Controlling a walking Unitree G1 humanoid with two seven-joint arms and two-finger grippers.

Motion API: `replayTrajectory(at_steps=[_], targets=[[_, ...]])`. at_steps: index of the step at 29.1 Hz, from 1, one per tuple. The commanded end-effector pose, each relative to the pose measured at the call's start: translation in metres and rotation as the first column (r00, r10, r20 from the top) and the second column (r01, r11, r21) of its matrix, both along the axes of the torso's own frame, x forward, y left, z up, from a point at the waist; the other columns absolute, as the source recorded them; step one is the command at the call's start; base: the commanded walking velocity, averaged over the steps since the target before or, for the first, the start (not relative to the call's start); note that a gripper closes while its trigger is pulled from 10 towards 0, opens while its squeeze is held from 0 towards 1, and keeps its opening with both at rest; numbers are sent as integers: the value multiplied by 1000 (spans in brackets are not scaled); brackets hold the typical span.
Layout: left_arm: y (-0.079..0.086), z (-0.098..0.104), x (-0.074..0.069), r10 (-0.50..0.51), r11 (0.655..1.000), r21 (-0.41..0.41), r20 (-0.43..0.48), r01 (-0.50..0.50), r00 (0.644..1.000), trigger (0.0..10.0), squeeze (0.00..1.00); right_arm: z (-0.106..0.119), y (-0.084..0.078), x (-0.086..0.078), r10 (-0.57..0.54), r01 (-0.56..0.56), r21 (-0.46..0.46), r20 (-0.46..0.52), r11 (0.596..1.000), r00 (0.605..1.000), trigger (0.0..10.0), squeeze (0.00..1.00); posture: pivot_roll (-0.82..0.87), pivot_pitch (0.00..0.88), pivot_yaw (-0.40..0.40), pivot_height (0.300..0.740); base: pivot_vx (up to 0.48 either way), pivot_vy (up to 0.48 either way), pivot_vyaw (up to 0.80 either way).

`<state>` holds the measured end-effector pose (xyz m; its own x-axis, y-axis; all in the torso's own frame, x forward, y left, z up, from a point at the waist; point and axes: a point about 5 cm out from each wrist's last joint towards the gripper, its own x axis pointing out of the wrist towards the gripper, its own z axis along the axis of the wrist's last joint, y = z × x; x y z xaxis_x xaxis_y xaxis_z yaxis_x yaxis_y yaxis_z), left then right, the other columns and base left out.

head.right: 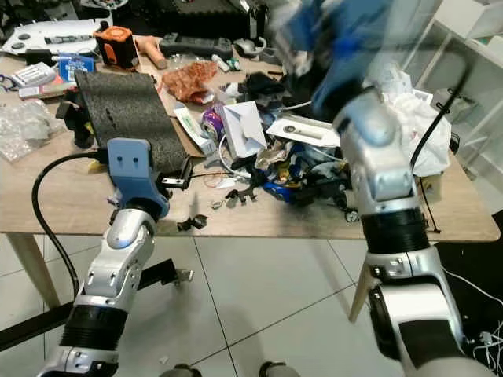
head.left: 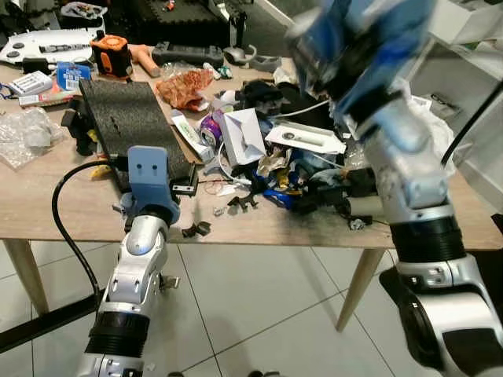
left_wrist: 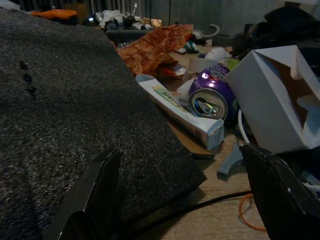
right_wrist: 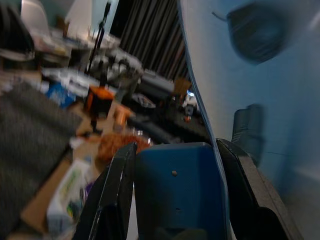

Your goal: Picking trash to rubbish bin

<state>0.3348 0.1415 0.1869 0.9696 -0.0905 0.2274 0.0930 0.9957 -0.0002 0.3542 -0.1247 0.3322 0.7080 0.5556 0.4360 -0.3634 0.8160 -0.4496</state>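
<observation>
**Blue piece lifted, heap barely dented**

Right gripper (right_wrist: 175,200) raised high above the wooden table (head.left: 47,212), fingers pinching a flat blue piece (right_wrist: 172,192) of trash, blurred in the head views. Left gripper (left_wrist: 180,200) low at the table's near edge, fingers spread wide and empty, resting against the dark grey mat (head.left: 130,118).

Most of the job left, by the look of it: a purple drink can (head.left: 211,129), a white carton (head.left: 244,133), an orange crumpled wrapper (head.left: 185,85) and a long toothpaste-style box (left_wrist: 182,112) lying right of the mat, with a dark tangle of scraps (head.left: 302,188) further right. Rubbish bin's whereabouts impossible to tell; carrying the blue piece there likely next.
</observation>
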Motion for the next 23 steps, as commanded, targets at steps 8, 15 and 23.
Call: replayTrajectory(at_steps=[8,15,23], targets=[[-4,-5,-2,-10,1000,-4,-11,10,1000,10000,0,-25,-11,5,-92,94,-246,18,965,996,10000,0,0,179,-59,740,0,0,0],[-4,-6,-1,-9,1000,3,-14,9,1000,10000,0,-34,-13,9,-119,116,-325,12,939,993,10000,0,1,191,-64,740,0,0,0],[-3,-6,-2,-4,1000,2,-17,4,1000,10000,0,-51,-19,11,-138,108,-415,-42,904,990,10000,259,1,193,-67,740,0,0,0]])
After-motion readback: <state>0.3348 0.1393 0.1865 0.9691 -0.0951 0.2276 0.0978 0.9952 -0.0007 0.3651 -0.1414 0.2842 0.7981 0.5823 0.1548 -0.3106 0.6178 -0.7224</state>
